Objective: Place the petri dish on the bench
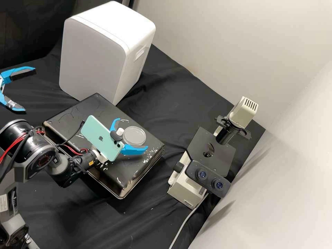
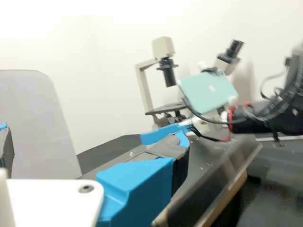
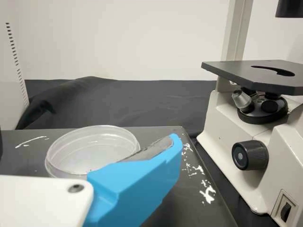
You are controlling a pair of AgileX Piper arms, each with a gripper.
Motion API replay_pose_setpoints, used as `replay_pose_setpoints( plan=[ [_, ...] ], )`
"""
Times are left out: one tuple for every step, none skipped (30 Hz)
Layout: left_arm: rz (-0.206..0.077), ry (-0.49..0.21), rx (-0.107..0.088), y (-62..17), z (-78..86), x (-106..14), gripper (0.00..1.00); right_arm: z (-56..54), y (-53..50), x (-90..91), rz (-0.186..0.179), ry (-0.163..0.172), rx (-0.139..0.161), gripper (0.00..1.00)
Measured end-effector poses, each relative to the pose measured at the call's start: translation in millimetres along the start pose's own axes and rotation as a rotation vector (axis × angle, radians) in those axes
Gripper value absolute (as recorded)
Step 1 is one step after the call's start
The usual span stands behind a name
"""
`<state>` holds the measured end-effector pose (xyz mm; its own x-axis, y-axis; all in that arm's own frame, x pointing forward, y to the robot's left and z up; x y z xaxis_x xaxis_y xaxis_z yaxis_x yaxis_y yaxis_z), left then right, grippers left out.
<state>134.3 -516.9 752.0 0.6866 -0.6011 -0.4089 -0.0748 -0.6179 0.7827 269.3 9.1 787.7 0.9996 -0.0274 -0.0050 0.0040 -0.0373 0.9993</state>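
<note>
Plastic petri dish (image 1: 135, 136), clear, round and shallow, lying flat on a glossy black tray (image 1: 100, 107), close to the tray edge facing the microscope (image 1: 204, 166). Dish not on the cloth-covered surface (image 1: 180, 100) itself. Right hand (image 1: 133, 135) level with the dish, its two blue fingers (image 1: 135, 149) spread wide, one on each side of the rim. Contact between fingers and rim impossible to judge. Seen from the right wrist view, one finger just beside the dish edge. Teal phone (image 1: 101, 137) mounted at that wrist, red wires (image 1: 71, 149) trailing behind it. Tray scuffed with white flecks, sitting on the black cloth. White microscope with a black stage near the tray on its right, apart from the dish. Tall white box (image 1: 103, 52) with rounded corners standing just behind the tray. Left hand (image 1: 27, 90) well apart, at the left edge of the high view, above the cloth, fingers spread, gripping nothing.
</note>
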Motion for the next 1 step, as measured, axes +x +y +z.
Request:
replay_pose_setpoints(
  plan=[
    [0.004, 0.007, -0.005, 0.6, -0.6, -0.2, 1.00, 0.0, 0.0, 0.0, 0.000, 0.000, 0.000, 1.00]
  ],
)
